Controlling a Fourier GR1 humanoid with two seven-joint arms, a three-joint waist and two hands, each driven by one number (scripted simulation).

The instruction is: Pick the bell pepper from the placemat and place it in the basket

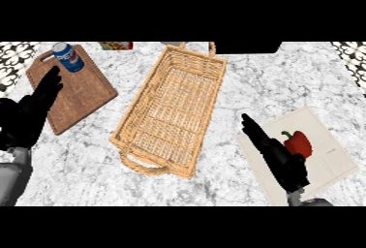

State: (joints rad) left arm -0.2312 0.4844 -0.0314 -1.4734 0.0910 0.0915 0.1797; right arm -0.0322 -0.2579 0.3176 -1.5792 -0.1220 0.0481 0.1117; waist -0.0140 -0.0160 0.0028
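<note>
Bell pepper [298, 144], red with a green stem, lies on the pale placemat [332, 160] at the bench's right edge; we see it near the placemat's middle, toward its far side. Our right hand [275, 152] lies just left of the pepper, over the placemat's left edge, fingers [251, 127] straight and released, holding nothing; whether it touches the pepper we cannot tell. The wicker basket [136, 118] with loop handles sits tilted at the middle of the marbled bench [243, 87], well apart from the pepper. Near the bench's far left corner we see a wooden cutting board [82, 94] with a blue soda can [68, 57] on its far end. Our left hand [32, 111] rests open at the left edge, fingers extended over the board's left side.
</note>
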